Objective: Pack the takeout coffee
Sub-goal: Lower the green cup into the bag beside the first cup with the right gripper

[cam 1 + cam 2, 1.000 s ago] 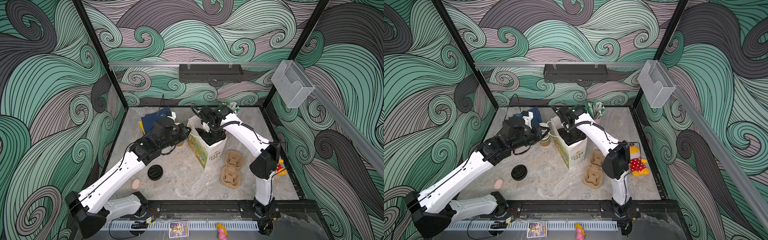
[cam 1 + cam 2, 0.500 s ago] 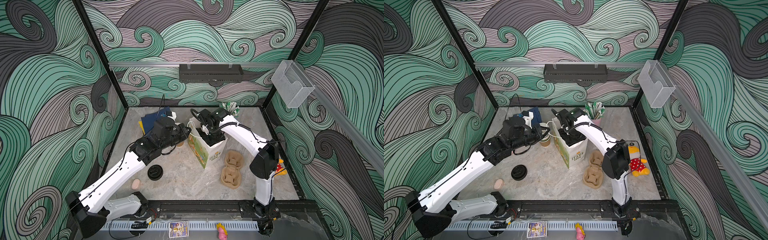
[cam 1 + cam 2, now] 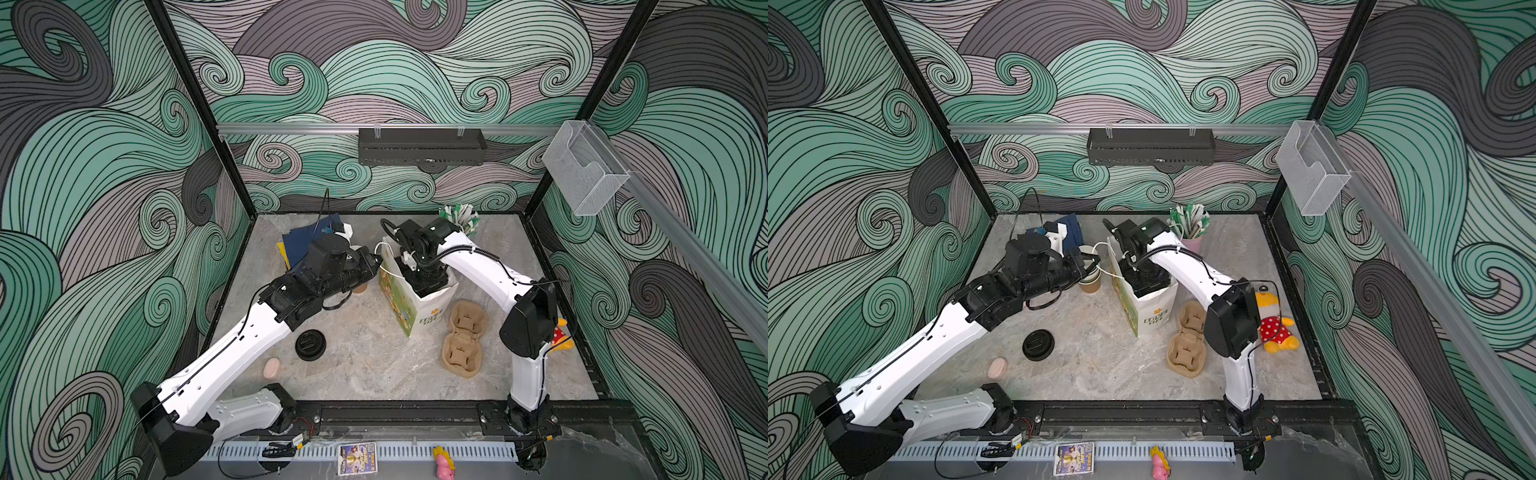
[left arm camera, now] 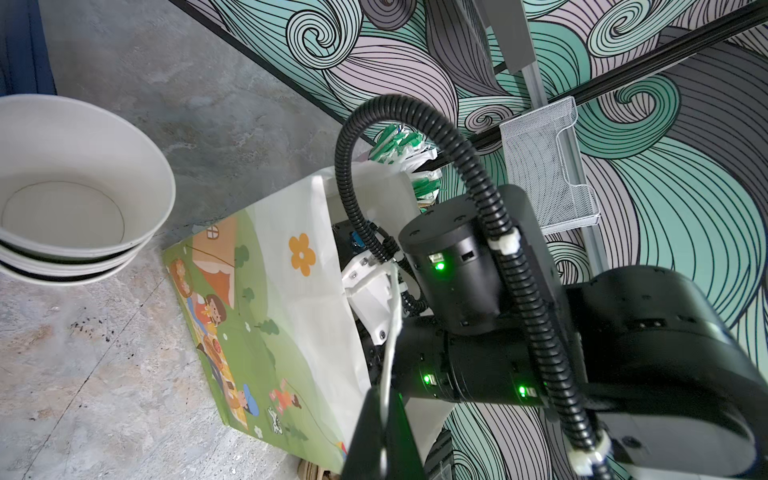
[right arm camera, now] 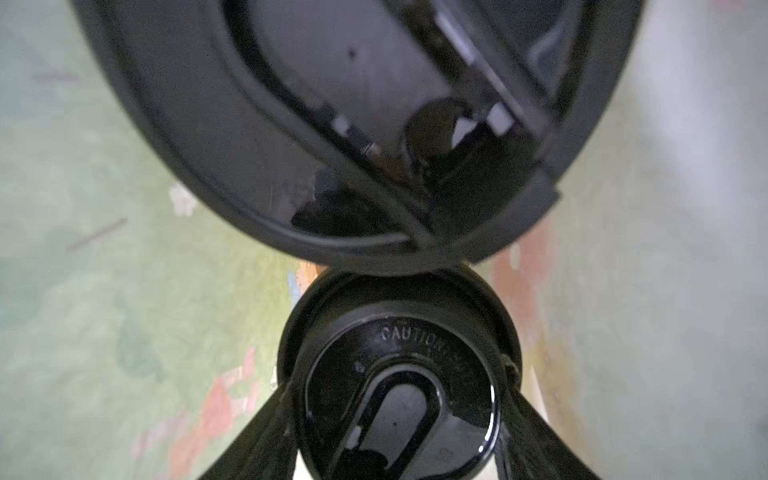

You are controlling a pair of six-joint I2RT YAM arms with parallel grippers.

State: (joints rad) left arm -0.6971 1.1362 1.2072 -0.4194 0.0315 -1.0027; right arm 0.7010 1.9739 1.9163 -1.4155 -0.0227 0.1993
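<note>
Though the paper bag hides the end of the right arm in both top views, the arm plainly reaches down through the bag's open mouth. The bag stands upright near the middle of the worktop, somewhat toward the far edge. The left gripper sits at the bag's left rim with its jaws pressed together. Just beside it a stack of open cups stands on the worktop, apart from the bag. A loose black lid lies flat toward the left edge, nearer the front. The brown carrier lies just beside the bag on its right, and the pink cup of straws stands at the far edge.

From the left wrist, the left gripper's closed fingers clamp the white cord handle, which runs up to the bag's rim. The stack shows white, empty insides.

From the right wrist, inside the bag, the right gripper has a finger on each side of a lidded cup, holding it at a broad spread, top toward the camera. A blurred dark round shape meets that cup's rim; I cannot tell what it is.
</note>
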